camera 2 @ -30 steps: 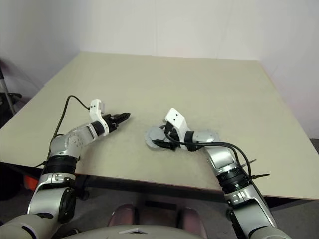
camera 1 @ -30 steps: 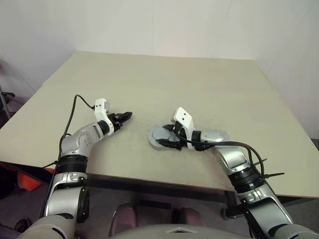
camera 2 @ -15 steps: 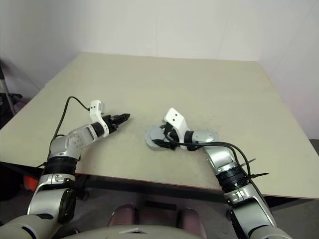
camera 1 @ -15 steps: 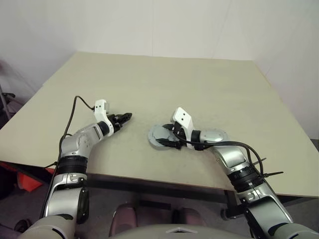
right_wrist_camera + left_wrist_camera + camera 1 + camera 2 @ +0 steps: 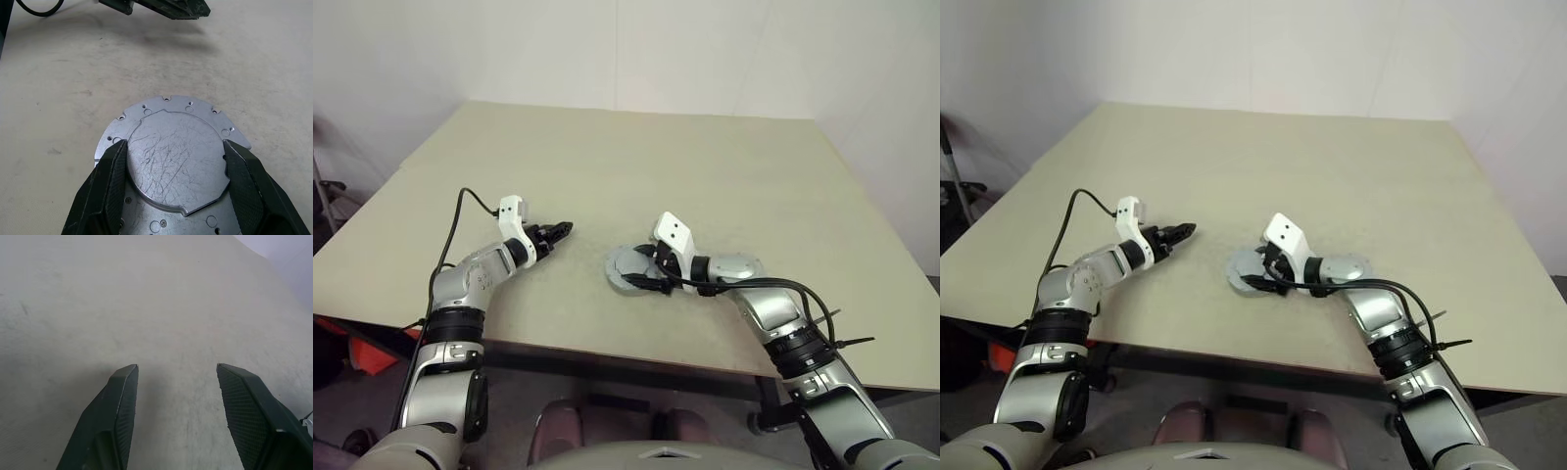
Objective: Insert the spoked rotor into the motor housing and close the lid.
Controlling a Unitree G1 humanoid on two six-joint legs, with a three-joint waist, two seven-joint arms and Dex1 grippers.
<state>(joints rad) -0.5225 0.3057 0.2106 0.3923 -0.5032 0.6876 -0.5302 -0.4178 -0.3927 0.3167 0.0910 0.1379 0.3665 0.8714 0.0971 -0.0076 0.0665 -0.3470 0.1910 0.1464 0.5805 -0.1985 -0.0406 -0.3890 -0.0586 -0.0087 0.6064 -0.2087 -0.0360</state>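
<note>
Change: we see almost none since a second ago; both arms stay where they were.
Right tool (image 5: 171, 183): its jaws stand wide on both sides of a round silver lid (image 5: 176, 164), which lies on a flat plate with small holes (image 5: 146, 107); a firm grip we cannot confirm.
Left tool (image 5: 178, 416): open, holds nothing, low over the bare worktop (image 5: 146, 293).
Task things: the lid sits near the front edge, middle of the worktop; rotor and housing we cannot tell apart under it.
Meaning: we judge the lid step is in hand, pausing.

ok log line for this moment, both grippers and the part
left gripper: open, empty, over table | right gripper: open, fingers astride round silver lid plate | plate: flat on table
</note>
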